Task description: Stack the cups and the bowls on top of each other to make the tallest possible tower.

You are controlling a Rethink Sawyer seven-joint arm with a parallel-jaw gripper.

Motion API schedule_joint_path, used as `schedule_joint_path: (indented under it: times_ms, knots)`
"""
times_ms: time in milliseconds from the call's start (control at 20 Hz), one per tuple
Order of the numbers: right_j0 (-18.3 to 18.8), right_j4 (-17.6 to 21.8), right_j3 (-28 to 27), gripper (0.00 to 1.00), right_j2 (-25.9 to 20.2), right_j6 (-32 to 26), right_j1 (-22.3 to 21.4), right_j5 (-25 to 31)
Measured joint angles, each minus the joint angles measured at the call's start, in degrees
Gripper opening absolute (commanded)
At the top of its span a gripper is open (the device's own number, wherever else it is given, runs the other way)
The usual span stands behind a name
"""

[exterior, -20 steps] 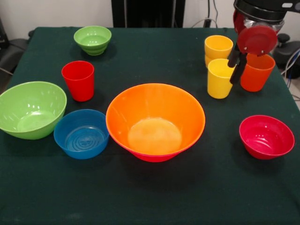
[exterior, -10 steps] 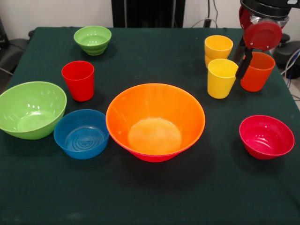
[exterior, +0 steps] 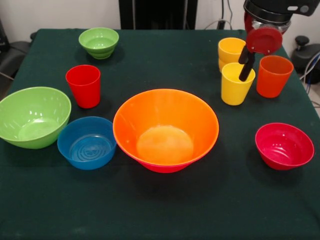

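Observation:
The large orange bowl (exterior: 165, 131) sits nested in the large pink bowl (exterior: 162, 169), whose base shows beneath it at the table's middle. A medium-large green bowl (exterior: 32, 116) and a small blue bowl (exterior: 87, 142) stand at the left. A red cup (exterior: 83, 85) and a small green bowl (exterior: 99, 42) stand behind them. A small red bowl (exterior: 284, 145) is at the right. Two yellow cups (exterior: 236, 83) (exterior: 231, 51) and an orange cup (exterior: 272, 75) stand at the back right. My gripper (exterior: 245, 64) is open and empty, with its tips just over the nearer yellow cup's rim.
The dark green tablecloth (exterior: 160, 210) covers the table. Its right edge runs close to the orange cup and the small red bowl. The robot's black pedestal (exterior: 155, 14) stands behind the table's far edge.
My gripper has moved from between the nearer yellow cup and the orange cup, first right and up, then left to over the nearer yellow cup. No cups or bowls have moved.

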State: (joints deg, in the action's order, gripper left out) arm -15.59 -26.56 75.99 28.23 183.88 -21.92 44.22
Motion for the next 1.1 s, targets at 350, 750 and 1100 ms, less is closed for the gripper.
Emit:
schedule_joint_path:
  times_ms: [350, 750, 1100]
  knots:
    - [0.5, 0.0, 3.3, 1.0, -0.7, 0.0, -1.6, -1.9]
    - [1.0, 0.0, 3.5, 1.0, -0.9, 0.0, -1.3, -2.6]
    - [1.2, 0.0, 3.4, 1.0, -0.9, 0.0, -1.2, -2.6]
